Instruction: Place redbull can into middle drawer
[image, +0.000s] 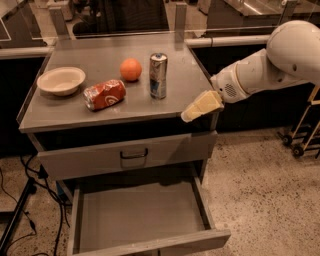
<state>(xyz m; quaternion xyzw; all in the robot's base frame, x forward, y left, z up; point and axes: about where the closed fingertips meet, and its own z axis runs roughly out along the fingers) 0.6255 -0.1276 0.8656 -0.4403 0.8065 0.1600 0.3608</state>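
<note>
**Can on the cabinet top, drawer open, gripper at the right front corner**

The grey cabinet (100, 112) fills the left and middle of the view, standing on a speckled floor (260, 190). Below its top, the middle drawer (140, 220) is pulled well out, and its flat floor is bare. Above it sits a shut drawer front (170, 152) with a dark bar handle.

The white arm (280, 60) reaches in from the right edge, sloping down toward the cabinet.

On the top, from left to right, are a pale bowl (61, 81), a red-orange soda can (104, 94) lying on its side, an orange (131, 69), and the redbull can (158, 76). The redbull can stands upright, just right of the orange and apart from it.

The cream gripper (190, 114) hangs at the top's right front corner, pointing down and left, well apart from the redbull can. It holds nothing; whether it is clenched or released I cannot tell.
</note>
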